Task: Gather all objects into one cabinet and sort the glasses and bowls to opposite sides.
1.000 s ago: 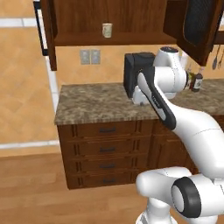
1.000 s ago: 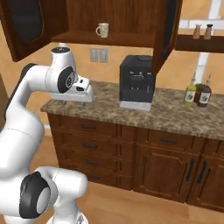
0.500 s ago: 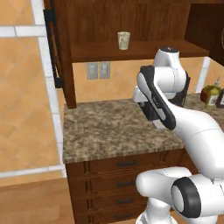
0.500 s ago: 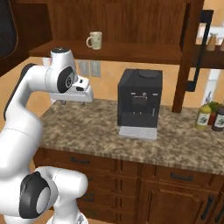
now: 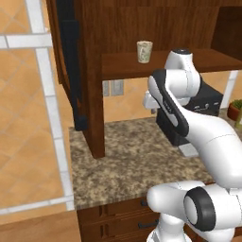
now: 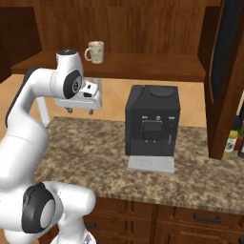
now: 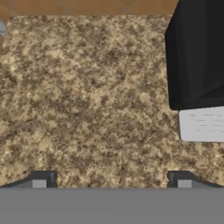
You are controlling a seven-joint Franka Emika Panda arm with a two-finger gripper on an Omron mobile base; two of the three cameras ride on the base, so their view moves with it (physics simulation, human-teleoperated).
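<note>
Right, going left to right. Open cabinet door hangs at the left edge in the left base view, black bar handle facing out; it's swung clear so the shelf is reachable. Cream patterned cup stands upright on that shelf, towards its left end, inside the cabinet. In the right base view the same cup shows a handle on its left side, so the handle is hidden from the other side.

Gripper hangs below shelf level, over the granite tabletop, pointing down, well apart from the cup. Jaws spread wide, nothing between them; hand view shows both fingertips far apart over bare stone. My read: the arm is held tucked for travel, not yet set up for a reach.

Black coffee machine sits right of the gripper, its pale drip tray in front. Bottles at far right are cut off by the other door.

Can't see the bowl, the red cup or the grey mug. Upper cabinet interior is cropped.
</note>
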